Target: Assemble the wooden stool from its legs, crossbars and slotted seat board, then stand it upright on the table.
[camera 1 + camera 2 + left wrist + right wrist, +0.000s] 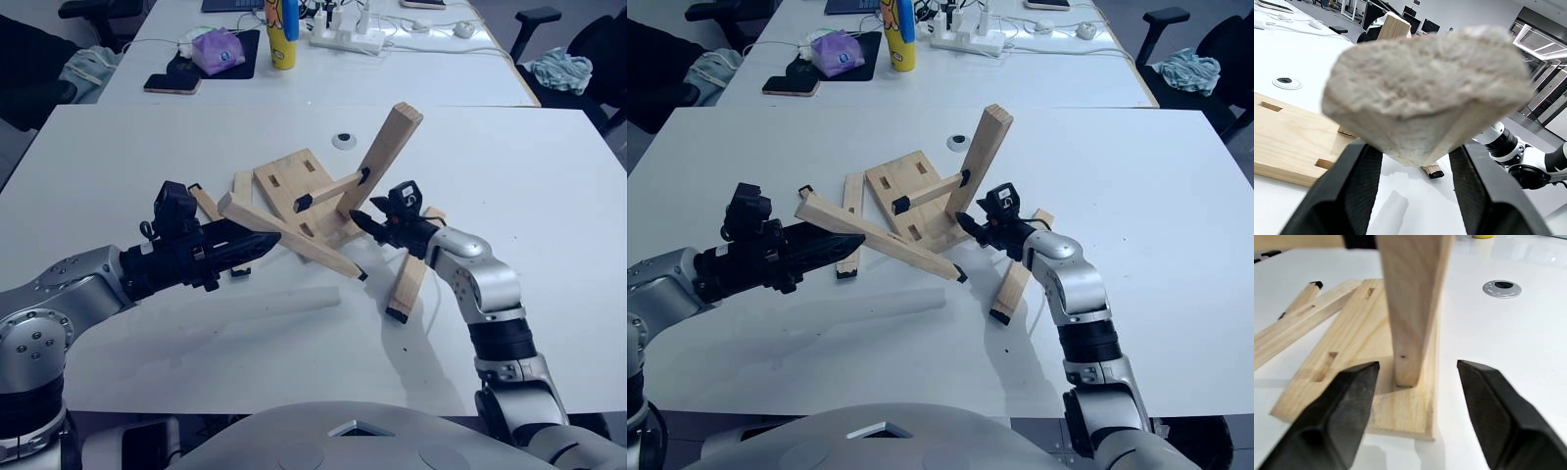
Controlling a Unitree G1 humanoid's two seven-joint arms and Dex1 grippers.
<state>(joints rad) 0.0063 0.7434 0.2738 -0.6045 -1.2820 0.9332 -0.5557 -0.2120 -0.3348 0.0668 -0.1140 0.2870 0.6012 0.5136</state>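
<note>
While a tilted leg (387, 147) carrying a crossbar (331, 190) stands in the seat board (289, 174), assembly seems barely begun. The left gripper (263, 242) clamps a second leg (315, 251) across the board's near edge. The right gripper (361, 223) gapes just short of the tilted leg's base, and a spare leg (409, 284) lies beside the board.

- No text, number or sign is legible in any view.
- Tall yellow cylindrical bottle (282, 39) at 12 o'clock on the far white table (411, 83): coloured print on its label, too small to read.
</note>
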